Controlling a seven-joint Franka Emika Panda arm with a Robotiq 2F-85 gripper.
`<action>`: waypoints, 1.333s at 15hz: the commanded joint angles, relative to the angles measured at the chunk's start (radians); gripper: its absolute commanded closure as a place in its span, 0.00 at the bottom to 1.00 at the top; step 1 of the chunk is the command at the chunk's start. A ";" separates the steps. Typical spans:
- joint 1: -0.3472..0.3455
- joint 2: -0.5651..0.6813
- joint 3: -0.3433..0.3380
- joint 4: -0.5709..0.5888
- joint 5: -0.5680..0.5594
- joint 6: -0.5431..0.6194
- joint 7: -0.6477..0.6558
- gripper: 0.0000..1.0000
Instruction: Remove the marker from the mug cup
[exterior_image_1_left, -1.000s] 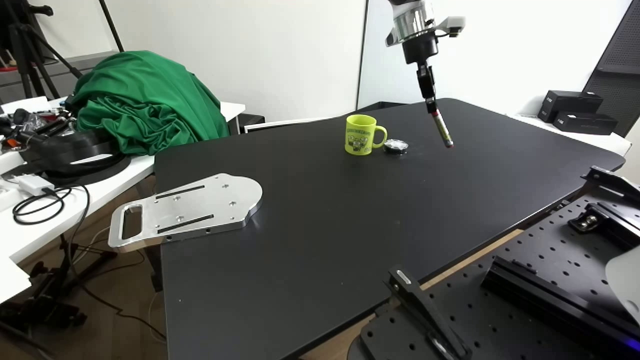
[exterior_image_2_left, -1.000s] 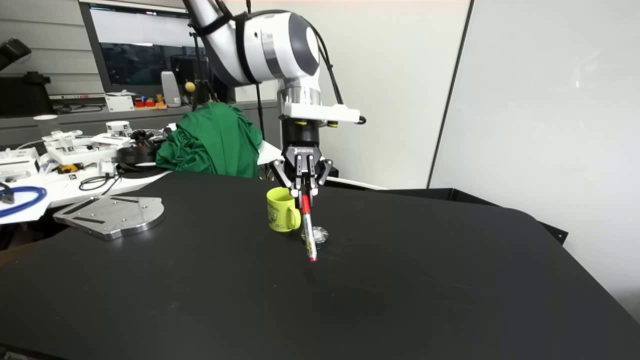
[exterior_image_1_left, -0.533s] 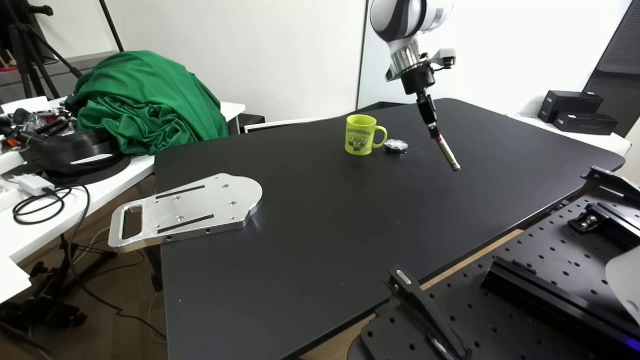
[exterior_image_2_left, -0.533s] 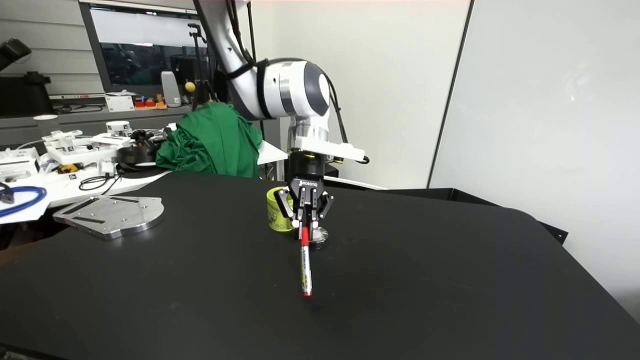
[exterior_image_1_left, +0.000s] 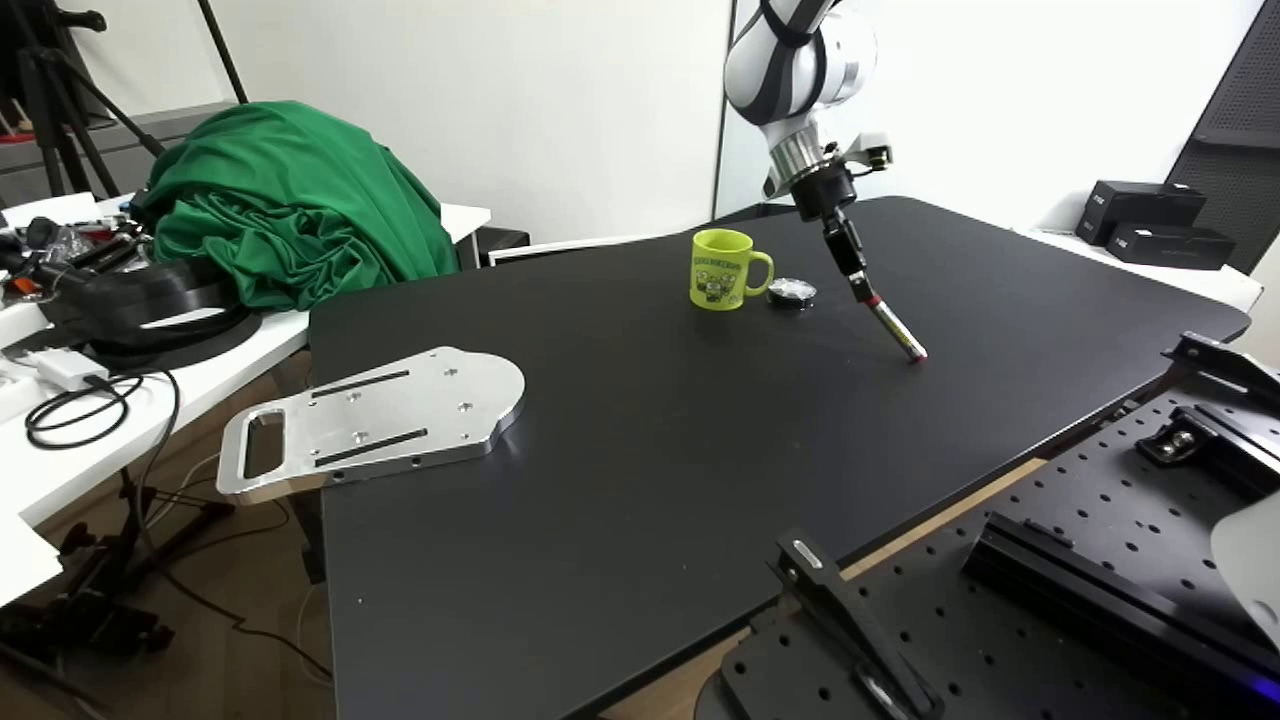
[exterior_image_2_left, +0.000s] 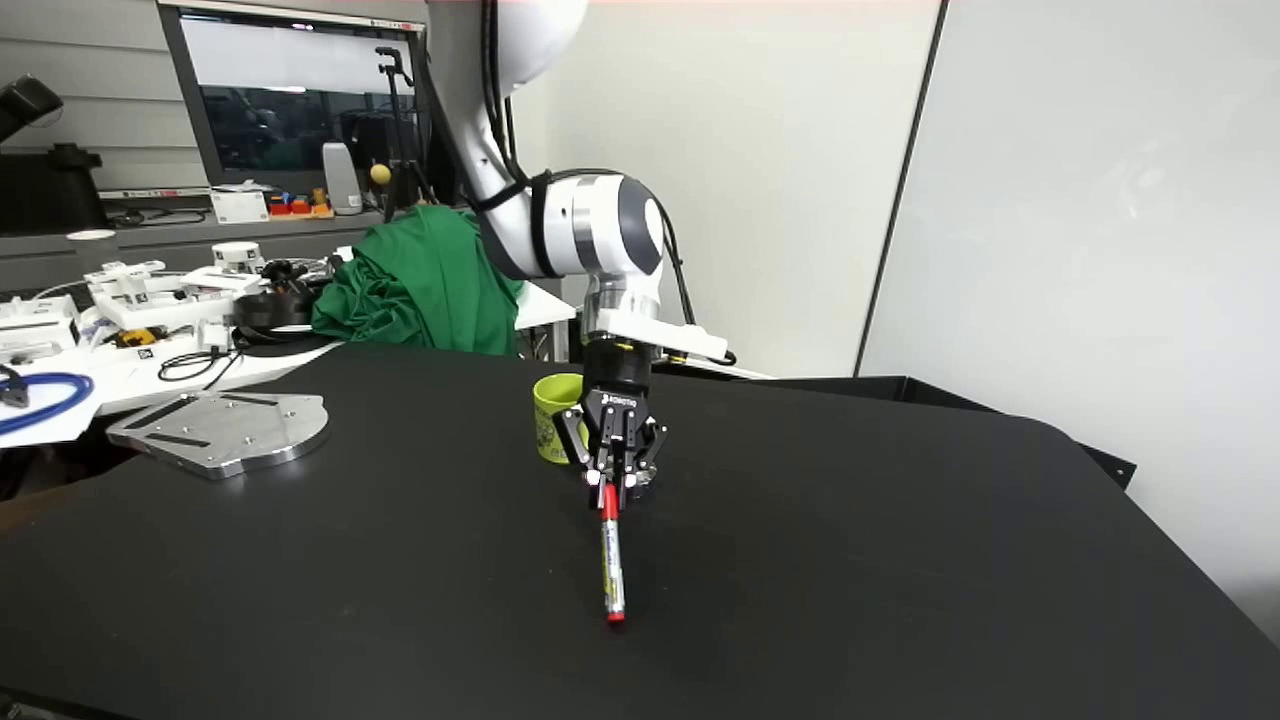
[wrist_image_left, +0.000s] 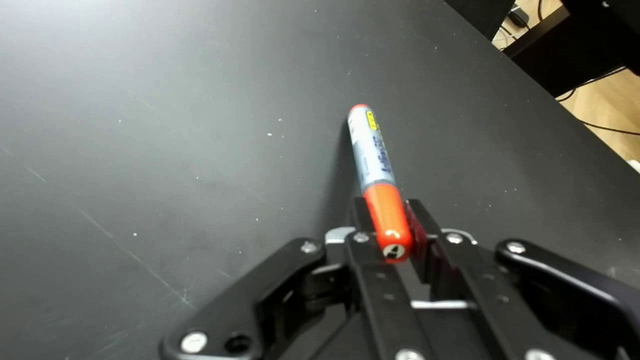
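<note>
Plainly, a ROBOTIQ-lettered gripper (exterior_image_2_left: 611, 498) tight on the red-capped marker (wrist_image_left: 377, 177), its blue lettering (wrist_image_left: 382, 156) illegibly blurred.

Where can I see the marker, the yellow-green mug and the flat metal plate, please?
Marker (wrist_image_left: 376, 170), in the wrist view: its pale barrel.
Yellow-green mug (exterior_image_1_left: 717, 273), in an exterior view: its printed side.
Flat metal plate (exterior_image_1_left: 388, 416), in an exterior view: its top surface.

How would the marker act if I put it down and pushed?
The marker would probably roll, since it looks round. It seems stiff: held by its red cap, it sticks out straight. Its shiny cap might feel slippery.
</note>
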 joint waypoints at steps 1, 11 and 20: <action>-0.012 0.049 0.014 0.096 0.013 -0.051 0.003 0.53; -0.013 -0.129 0.030 -0.024 0.030 0.220 0.052 0.00; -0.046 -0.399 0.074 -0.351 0.165 0.758 0.050 0.00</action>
